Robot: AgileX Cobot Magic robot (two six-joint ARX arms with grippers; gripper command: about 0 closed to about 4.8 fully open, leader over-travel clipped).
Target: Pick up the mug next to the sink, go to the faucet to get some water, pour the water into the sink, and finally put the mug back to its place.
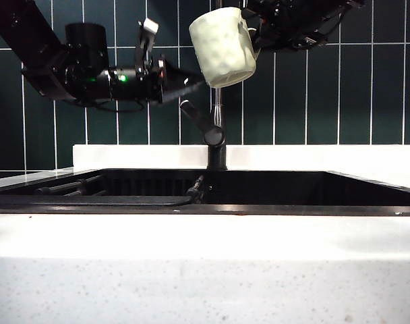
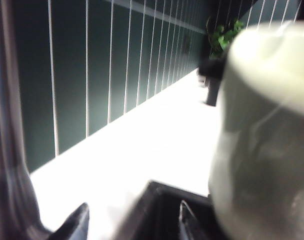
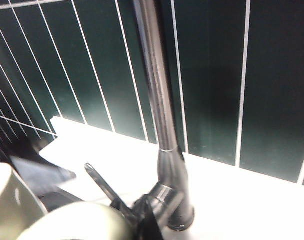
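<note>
From the exterior view I see the white worktop (image 1: pixel 205 263), then the sink (image 1: pixel 259 185), and the mug (image 1: pixel 224 47) gripped high against the faucet (image 1: pixel 217 138) by my right tool (image 1: pixel 255 30). My left tool (image 1: pixel 151 64) is open beside it. The left wrist view alone shows a blurred plant (image 2: pixel 224 32); the mug's handle is hidden.

The pale dimpled mug (image 1: pixel 223 46) is held aloft, tilted, by the right gripper's fingers (image 1: pixel 253 35), before the dark faucet (image 1: pixel 216 135) pipe, above the black sink (image 1: pixel 259 185). No water is seen.
</note>
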